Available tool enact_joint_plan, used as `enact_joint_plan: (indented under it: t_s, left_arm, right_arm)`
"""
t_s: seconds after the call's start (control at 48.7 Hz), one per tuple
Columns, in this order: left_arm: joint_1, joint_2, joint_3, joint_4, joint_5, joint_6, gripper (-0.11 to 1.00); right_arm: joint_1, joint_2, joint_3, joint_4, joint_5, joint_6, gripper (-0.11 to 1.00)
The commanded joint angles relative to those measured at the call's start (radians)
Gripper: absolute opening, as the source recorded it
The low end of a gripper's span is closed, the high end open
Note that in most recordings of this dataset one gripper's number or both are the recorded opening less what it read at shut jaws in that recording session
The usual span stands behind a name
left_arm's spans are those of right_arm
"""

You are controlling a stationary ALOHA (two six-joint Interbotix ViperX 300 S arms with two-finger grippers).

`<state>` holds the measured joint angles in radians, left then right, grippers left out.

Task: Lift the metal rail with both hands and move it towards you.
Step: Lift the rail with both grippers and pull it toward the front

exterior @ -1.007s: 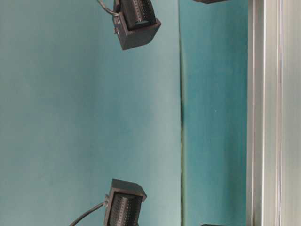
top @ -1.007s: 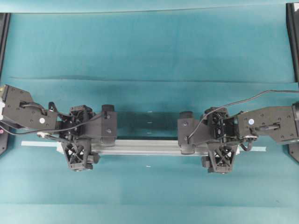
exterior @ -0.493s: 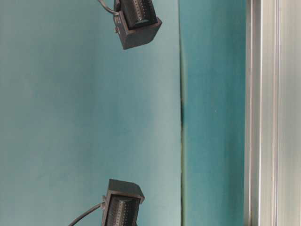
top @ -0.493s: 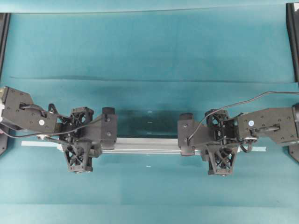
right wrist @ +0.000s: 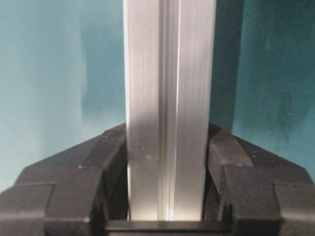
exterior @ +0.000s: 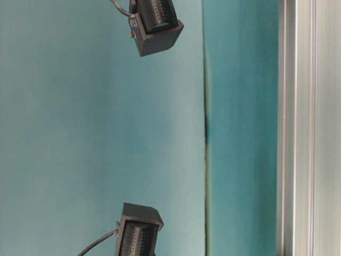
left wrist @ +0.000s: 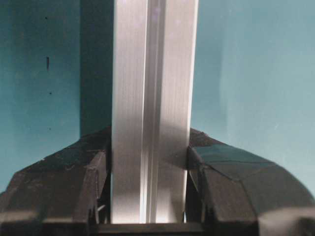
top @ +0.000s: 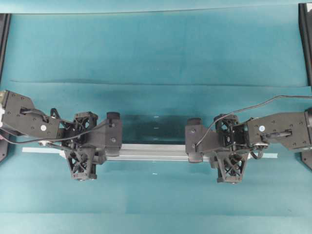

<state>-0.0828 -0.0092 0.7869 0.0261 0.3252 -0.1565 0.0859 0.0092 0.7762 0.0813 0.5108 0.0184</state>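
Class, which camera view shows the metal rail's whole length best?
The overhead view: the metal rail runs between both grippers there, ends partly covered. Each wrist view shows only a short clamped stretch; the table-level view shows one long shiny edge.

We see the metal rail [top: 151, 152] lying level across the teal table mat [top: 156, 53], along the thin pale tape strip [top: 36, 150] whose ends stick out past both arms. The left gripper [top: 80, 156] straddles the rail near its left end, lattice fingers on either side of it and pressed to it. The right gripper [top: 229, 158] does likewise near the right end. Black cables [top: 243, 108] trail from both wrists.
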Motion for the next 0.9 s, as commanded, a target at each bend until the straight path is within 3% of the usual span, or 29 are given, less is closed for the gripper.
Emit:
enact_joint_plan:
  t_s: [0.0, 0.288, 0.76, 0.884]
  left_arm:
    - [0.003, -0.011, -0.009, -0.005, -0.009, -0.011, 0.29]
    - [0.003, -0.086, -0.028, -0.005, 0.041, -0.009, 0.29]
    - [0.005, -0.256, -0.244, -0.005, 0.423, -0.006, 0.29]
    - [0.005, -0.288, -0.308, -0.003, 0.509, -0.008, 0.29]
  right_arm:
    - [0.002, 0.006, -0.009, 0.006, 0.008, -0.002, 0.4]
    - [0.0, -0.057, -0.075, 0.011, 0.146, 0.0, 0.4]
    - [-0.011, -0.196, -0.318, 0.012, 0.506, 0.003, 0.4]
    - [-0.014, -0.213, -0.385, 0.012, 0.603, 0.043, 0.4]
